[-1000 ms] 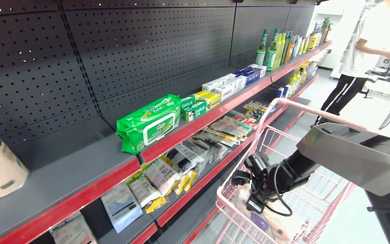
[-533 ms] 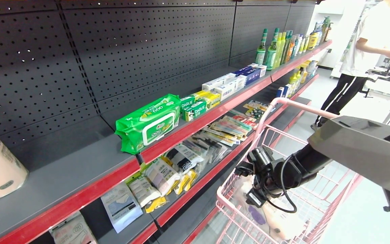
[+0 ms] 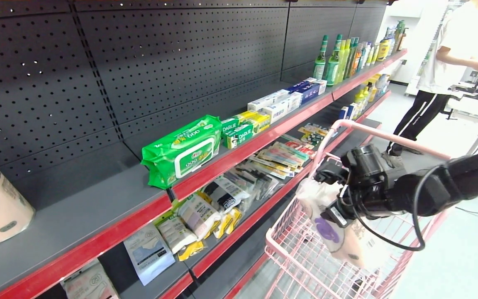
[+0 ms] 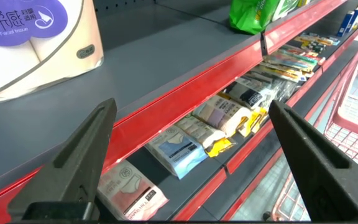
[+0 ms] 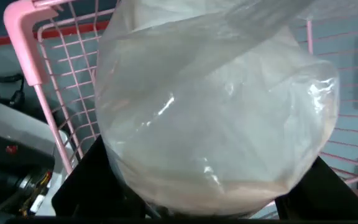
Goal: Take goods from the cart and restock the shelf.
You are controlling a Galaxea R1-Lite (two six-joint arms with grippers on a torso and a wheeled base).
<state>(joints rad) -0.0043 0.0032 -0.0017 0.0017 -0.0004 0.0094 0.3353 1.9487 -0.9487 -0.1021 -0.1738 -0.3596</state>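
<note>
Right gripper (image 3: pixel 325 194) clamped on roll pack (image 3: pixel 340 238), just above cart (image 3: pixel 287 246) rim, left gripper (image 4: pixel 191 111) fingers wide apart, facing bare shelf (image 4: pixel 185 56) stretch left of cart

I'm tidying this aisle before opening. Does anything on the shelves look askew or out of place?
Yes. The green wipes pack on the upper shelf lies skewed to the shelf line, with one end right at the red front lip. The packets on the shelf below lie in a loose, overlapping jumble.
</note>
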